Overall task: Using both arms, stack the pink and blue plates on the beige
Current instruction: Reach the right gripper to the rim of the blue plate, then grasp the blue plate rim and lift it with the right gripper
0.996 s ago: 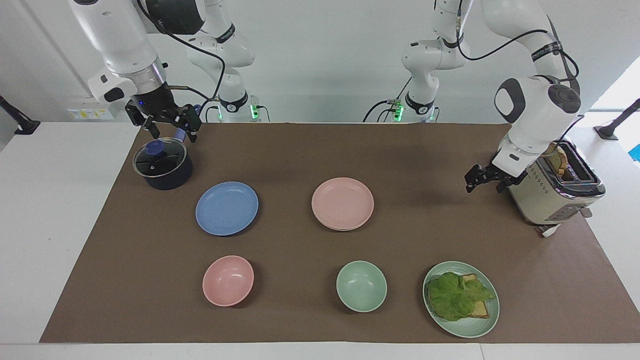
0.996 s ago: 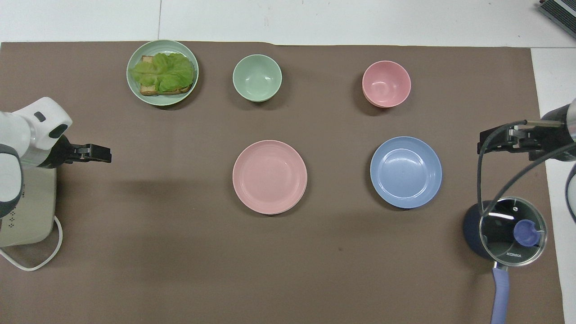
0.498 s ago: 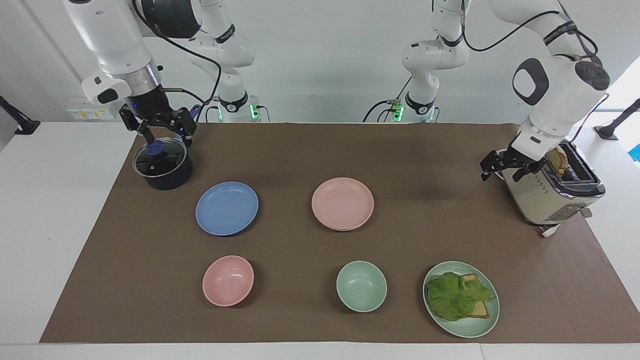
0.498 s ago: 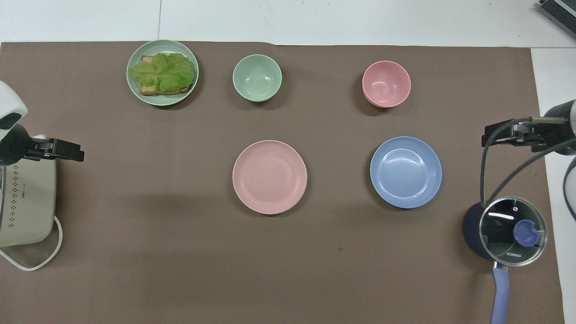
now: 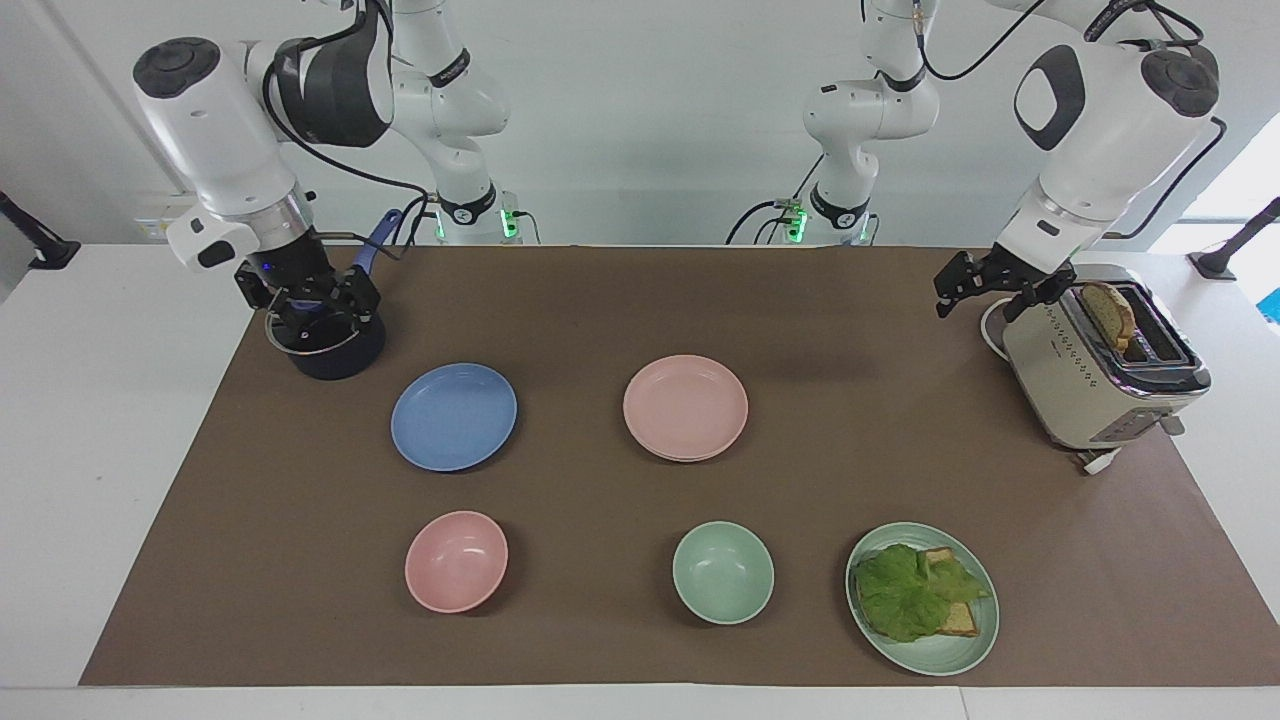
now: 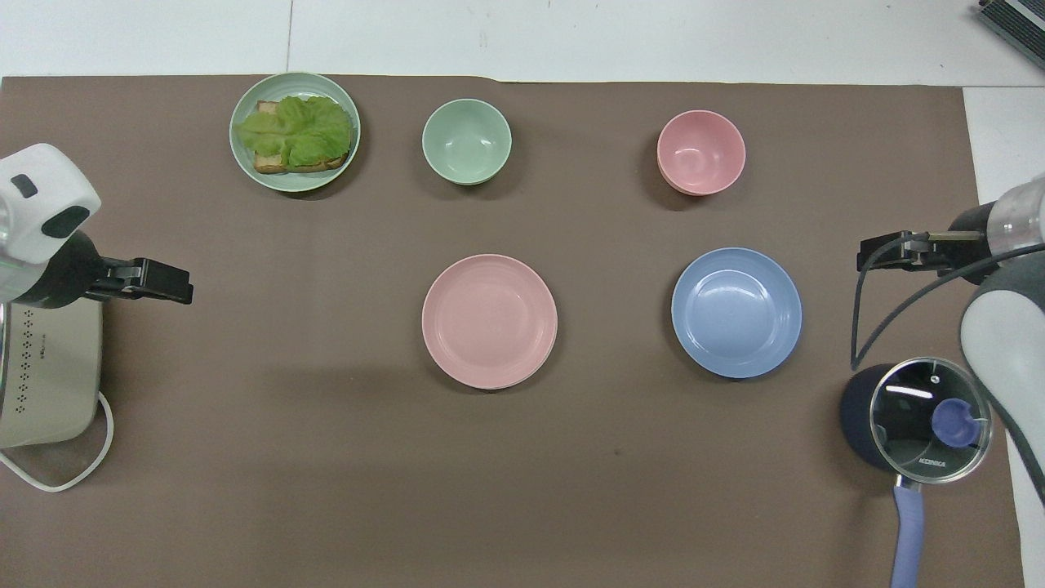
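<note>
The pink plate (image 5: 685, 407) (image 6: 489, 320) lies mid-mat. The blue plate (image 5: 453, 416) (image 6: 736, 312) lies beside it, toward the right arm's end. No beige plate shows in either view. My right gripper (image 5: 312, 300) (image 6: 867, 255) hangs open and empty in the air by the dark pot, apart from the blue plate. Raised beside the toaster's top, my left gripper (image 5: 978, 290) (image 6: 184, 287) is also open with nothing in it. Both plates rest untouched.
A dark pot (image 5: 340, 360) (image 6: 931, 420) with a glass lid stands at the right arm's end. A beige toaster (image 5: 1095, 380) (image 6: 49, 384) holding bread stands at the left arm's. Farther out sit a pink bowl (image 5: 456, 561), a green bowl (image 5: 722, 572) and a green plate (image 5: 935, 655) with lettuce toast.
The left gripper has risen beside the toaster. The right arm has swung and its gripper has shifted a little by the pot. Neither plate has moved.
</note>
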Tool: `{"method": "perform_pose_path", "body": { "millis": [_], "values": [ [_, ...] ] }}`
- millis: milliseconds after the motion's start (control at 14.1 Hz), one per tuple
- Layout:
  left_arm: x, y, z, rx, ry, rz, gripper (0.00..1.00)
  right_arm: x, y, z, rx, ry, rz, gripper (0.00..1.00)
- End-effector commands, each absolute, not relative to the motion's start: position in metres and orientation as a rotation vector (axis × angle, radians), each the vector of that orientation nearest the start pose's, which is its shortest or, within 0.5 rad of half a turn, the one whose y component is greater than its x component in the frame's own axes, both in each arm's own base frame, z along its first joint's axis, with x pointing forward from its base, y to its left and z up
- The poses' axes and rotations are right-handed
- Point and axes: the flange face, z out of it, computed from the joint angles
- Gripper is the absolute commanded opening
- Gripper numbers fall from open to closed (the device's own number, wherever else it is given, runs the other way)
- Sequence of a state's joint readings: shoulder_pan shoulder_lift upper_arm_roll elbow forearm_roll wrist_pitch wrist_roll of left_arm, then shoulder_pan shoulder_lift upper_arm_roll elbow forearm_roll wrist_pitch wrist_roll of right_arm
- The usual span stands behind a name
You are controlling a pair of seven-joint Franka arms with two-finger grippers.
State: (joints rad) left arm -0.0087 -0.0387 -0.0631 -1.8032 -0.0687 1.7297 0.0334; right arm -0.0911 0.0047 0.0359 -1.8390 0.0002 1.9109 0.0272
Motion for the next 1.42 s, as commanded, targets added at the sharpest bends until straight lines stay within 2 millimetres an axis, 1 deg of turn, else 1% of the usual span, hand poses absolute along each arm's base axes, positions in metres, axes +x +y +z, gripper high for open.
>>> {"method": "perform_pose_path", "body": {
  "millis": [0, 71, 213, 285, 356, 427, 498, 569, 712, 854, 996, 1067, 1139, 1281, 1352],
  "values": [
    [0.539, -0.037, 0.575, -3.189, 0.111, 0.029, 1.00, 0.579, -0.036, 0.482, -3.123, 0.099, -0.116, 1.00],
    [0.538, -0.031, 0.598, -3.186, 0.104, 0.018, 1.00, 0.584, -0.036, 0.464, -3.123, 0.098, -0.114, 1.00],
    [0.534, -0.023, 0.631, -3.187, 0.091, -0.002, 1.00, 0.588, -0.036, 0.436, -3.123, 0.072, -0.157, 1.00],
    [0.532, -0.022, 0.642, -3.189, 0.088, -0.012, 1.00, 0.589, -0.035, 0.418, -3.123, 0.065, -0.143, 1.00],
    [0.529, -0.020, 0.649, -3.186, 0.084, 0.000, 1.00, 0.589, -0.035, 0.404, -3.123, 0.061, -0.148, 1.00],
    [0.526, -0.019, 0.657, -3.178, 0.085, 0.010, 1.00, 0.589, -0.035, 0.394, -3.122, 0.062, -0.157, 1.00],
    [0.523, -0.018, 0.667, -3.157, 0.088, 0.015, 1.00, 0.588, -0.033, 0.388, -3.122, 0.053, -0.159, 1.00],
    [0.522, -0.020, 0.672, -3.141, 0.094, -0.002, 1.00, 0.587, -0.030, 0.378, -3.123, 0.044, -0.138, 1.00],
    [0.515, -0.018, 0.675, -3.148, 0.070, -0.007, 1.00, 0.581, -0.030, 0.358, -3.124, 0.021, -0.119, 1.00],
    [0.515, -0.024, 0.675, -3.147, 0.091, -0.002, 1.00, 0.573, -0.028, 0.340, -3.122, -0.026, -0.136, 1.00],
    [0.515, -0.025, 0.675, -3.149, 0.094, 0.000, 1.00, 0.564, -0.028, 0.323, -3.123, -0.029, -0.165, 0.98],
    [0.514, -0.025, 0.675, -3.149, 0.096, 0.003, 1.00, 0.560, -0.029, 0.316, -3.122, -0.022, -0.170, 0.95],
    [0.514, -0.023, 0.675, -3.149, 0.089, 0.005, 1.00, 0.556, -0.028, 0.310, -3.122, -0.026, -0.179, 0.89],
    [0.515, -0.022, 0.675, -3.151, 0.087, -0.004, 1.00, 0.552, -0.028, 0.303, -3.121, -0.021, -0.182, 0.82],
    [0.515, -0.025, 0.674, -3.149, 0.099, 0.000, 1.00, 0.552, -0.029, 0.301, -3.104, 0.013, -0.178, 0.76]
  ]
}}
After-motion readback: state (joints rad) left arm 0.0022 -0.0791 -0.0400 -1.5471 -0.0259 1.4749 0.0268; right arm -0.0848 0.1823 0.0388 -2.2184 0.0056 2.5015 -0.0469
